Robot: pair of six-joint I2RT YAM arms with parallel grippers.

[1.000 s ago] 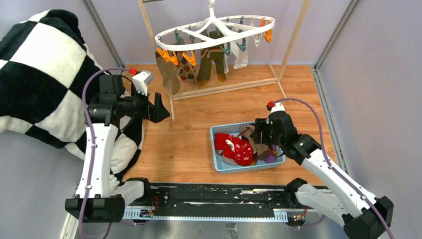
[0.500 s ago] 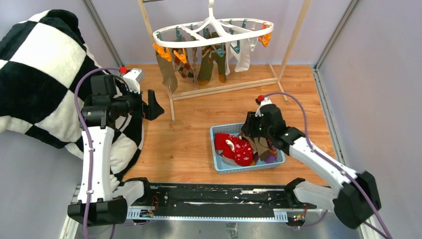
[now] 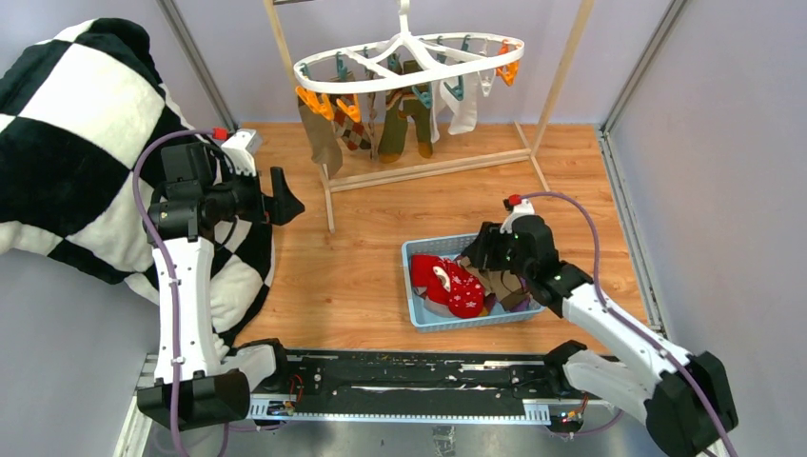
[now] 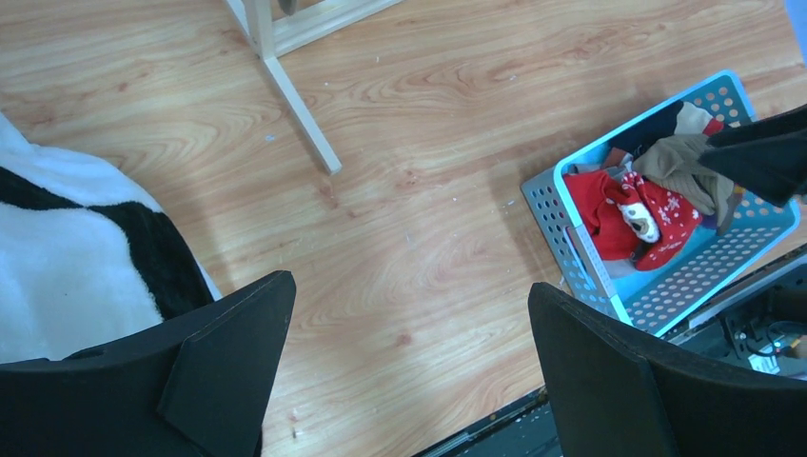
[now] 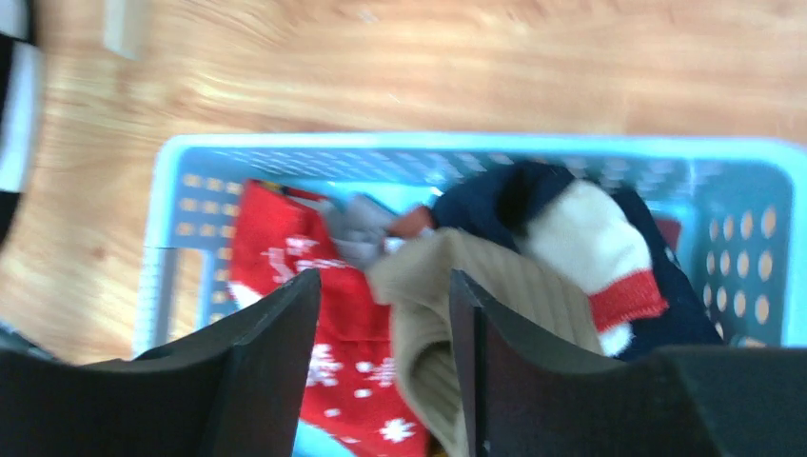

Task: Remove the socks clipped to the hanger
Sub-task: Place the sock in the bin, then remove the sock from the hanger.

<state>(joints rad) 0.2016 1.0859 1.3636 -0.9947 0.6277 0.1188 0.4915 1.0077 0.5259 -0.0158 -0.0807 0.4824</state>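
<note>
1. The hanger [image 3: 406,43] hangs over the far side of the bench, its oval's long axis running left to right. The socks [image 3: 404,119] clipped to it dangle straight down.
2. My left pincer [image 3: 288,197], spread wide, is well short of them, to their left.
3. My right pincer [image 3: 476,255] is over the basket [image 3: 410,281], well apart from the hanger. Its jaws stand partly apart over a tan sock [image 5: 428,314]; I cannot tell whether they pinch it.

Under right gripper [image 5: 385,276]: basket [image 5: 476,145] is perforated blue plastic with a slight sheen. Socks [image 5: 519,286] in it are soft knit, the beige one ribbed. Fingers [image 5: 257,371] are matt black plastic. Below left gripper [image 4: 409,286]: table [image 4: 428,143] is satin wood grain. Beyond it, hanger [image 3: 407,42] is smooth white plastic. Beside it, blanket [image 3: 76,124] is plush fleece.
</note>
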